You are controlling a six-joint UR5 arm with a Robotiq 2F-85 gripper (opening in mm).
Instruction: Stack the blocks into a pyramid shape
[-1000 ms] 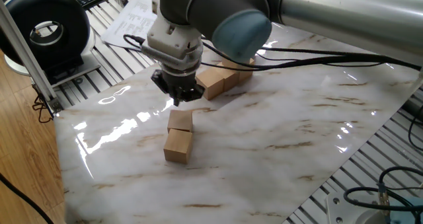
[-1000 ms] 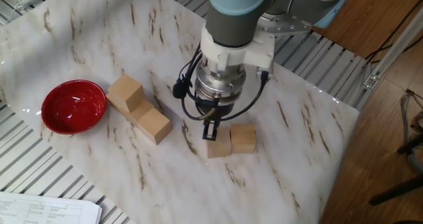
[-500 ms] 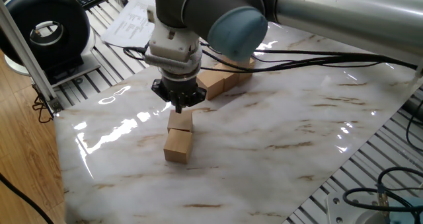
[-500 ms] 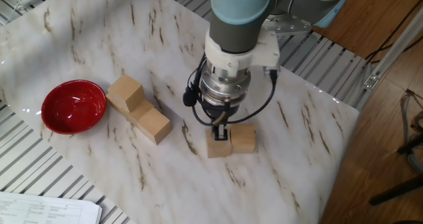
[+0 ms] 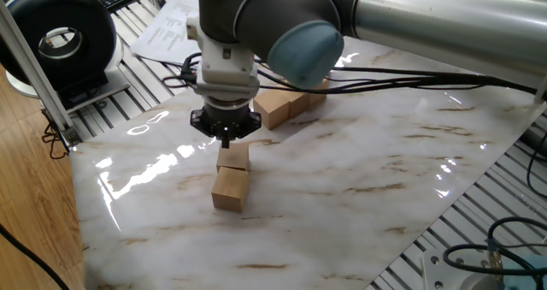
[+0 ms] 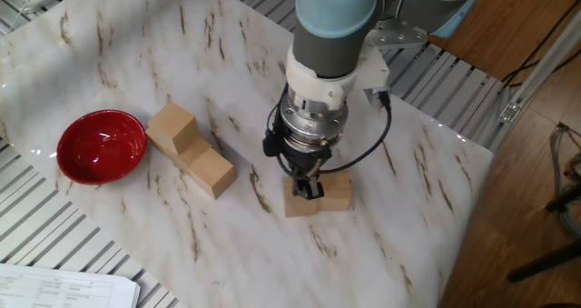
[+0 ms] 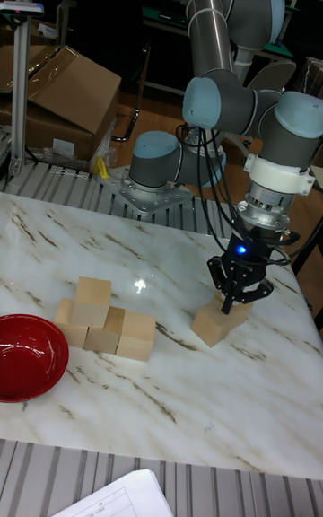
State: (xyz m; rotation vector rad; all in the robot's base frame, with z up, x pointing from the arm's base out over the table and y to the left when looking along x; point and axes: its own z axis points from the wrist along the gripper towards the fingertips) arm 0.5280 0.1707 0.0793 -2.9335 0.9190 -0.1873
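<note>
So the gripper (image 6: 310,186) sits low over a pair of blocks (image 5: 231,177) near the middle of the frame, touching side by side. Its fingers look shut over the far one, so they're not pinching it. My guess is it's going for that block because the pyramid isn't finished. The other pile of blocks (image 7: 100,320) is at the lower left of the tall fixed view, one cube on top of a row, right beside the red bowl (image 6: 101,146). The marble table (image 5: 367,179) is glossy, so sliding seems likely.
</note>
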